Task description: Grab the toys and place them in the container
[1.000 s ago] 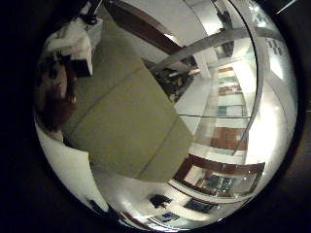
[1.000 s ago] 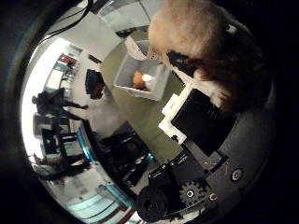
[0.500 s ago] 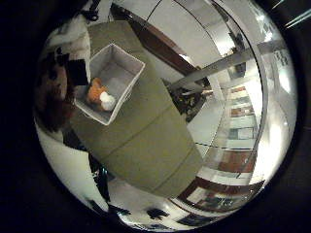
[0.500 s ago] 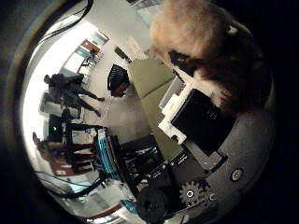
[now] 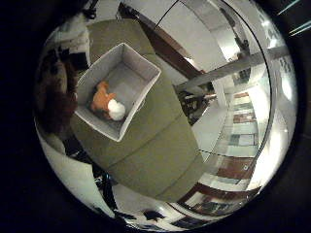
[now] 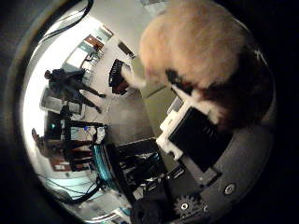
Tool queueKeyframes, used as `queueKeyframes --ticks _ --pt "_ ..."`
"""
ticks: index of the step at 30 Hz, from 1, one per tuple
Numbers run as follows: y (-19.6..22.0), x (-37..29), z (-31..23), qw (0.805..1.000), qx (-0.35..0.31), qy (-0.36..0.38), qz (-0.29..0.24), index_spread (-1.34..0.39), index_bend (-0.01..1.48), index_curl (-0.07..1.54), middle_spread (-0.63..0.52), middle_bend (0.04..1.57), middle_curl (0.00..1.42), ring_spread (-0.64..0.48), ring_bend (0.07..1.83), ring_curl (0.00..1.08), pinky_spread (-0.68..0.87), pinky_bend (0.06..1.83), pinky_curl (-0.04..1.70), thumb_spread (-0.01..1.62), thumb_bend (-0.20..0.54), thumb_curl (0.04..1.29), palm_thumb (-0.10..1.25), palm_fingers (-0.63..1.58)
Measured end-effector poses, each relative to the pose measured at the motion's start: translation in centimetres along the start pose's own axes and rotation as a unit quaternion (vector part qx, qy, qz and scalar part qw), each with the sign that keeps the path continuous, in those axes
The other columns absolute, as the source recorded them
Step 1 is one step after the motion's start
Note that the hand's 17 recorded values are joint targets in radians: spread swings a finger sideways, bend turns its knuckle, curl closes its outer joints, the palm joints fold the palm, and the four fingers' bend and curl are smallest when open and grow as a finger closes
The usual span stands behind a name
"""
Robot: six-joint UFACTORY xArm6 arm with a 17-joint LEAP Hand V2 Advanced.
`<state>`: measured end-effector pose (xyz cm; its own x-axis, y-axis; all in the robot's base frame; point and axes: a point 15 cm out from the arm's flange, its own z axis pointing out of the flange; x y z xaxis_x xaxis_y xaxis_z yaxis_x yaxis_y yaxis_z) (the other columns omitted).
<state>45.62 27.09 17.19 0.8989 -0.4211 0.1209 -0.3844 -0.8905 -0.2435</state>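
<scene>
**While a plush toy rides in the hand, the container waits below on the green table**

Because the task wants toys gathered in one place, the white container [image 5: 119, 90] sits open-topped on the green table [image 5: 160, 145], near one end of it. One item already lies on its floor: an orange toy [image 5: 100, 99] with a white part, close to one wall. Judged from that, part of the job is done.

Further over, the thumb-side view is crowded by a tan furry toy [image 6: 201, 46] with a dark brown patch. It fills much of that view, so it is tight against the palm. White and black parts of the hand [image 6: 196, 135] press up against the fur and appear curled onto it, though the fingertips are hidden by the plush. Held this close, the toy should not swing in transit.

Relative position: the container lies below the palm, close to it, about under the toy. My reading is carry phase, with the release yet to come.
</scene>
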Motion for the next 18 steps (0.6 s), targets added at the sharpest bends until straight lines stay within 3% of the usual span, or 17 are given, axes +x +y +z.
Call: queueKeyframes --ticks 4,8,12,18 --pt "0.3 -0.1 0.2 1.000 -0.006 -0.001 -0.006 -0.45 0.52 0.71 -0.18 0.80 0.65 -0.23 0.94 0.68 -0.12 0.87 0.65 1.01 -0.029 0.51 0.78 0.08" --pt "0.5 -0.1 0.6 1.000 -0.008 -0.002 -0.009 -0.45 0.47 0.58 -0.10 0.55 0.50 -0.11 0.63 0.51 0.16 0.72 0.53 1.03 -0.025 0.48 0.75 -0.06" --pt "0.6 0.0 1.2 1.000 -0.014 -0.006 -0.010 -0.45 0.38 0.48 -0.05 0.40 0.41 -0.01 0.46 0.40 0.28 0.60 0.44 1.03 -0.024 0.46 0.75 -0.01" --pt "1.1 0.6 1.3 1.000 -0.015 -0.005 -0.005 -0.45 0.28 0.40 -0.04 0.27 0.35 0.04 0.34 0.32 0.35 0.50 0.34 1.04 -0.023 0.44 0.75 0.09"
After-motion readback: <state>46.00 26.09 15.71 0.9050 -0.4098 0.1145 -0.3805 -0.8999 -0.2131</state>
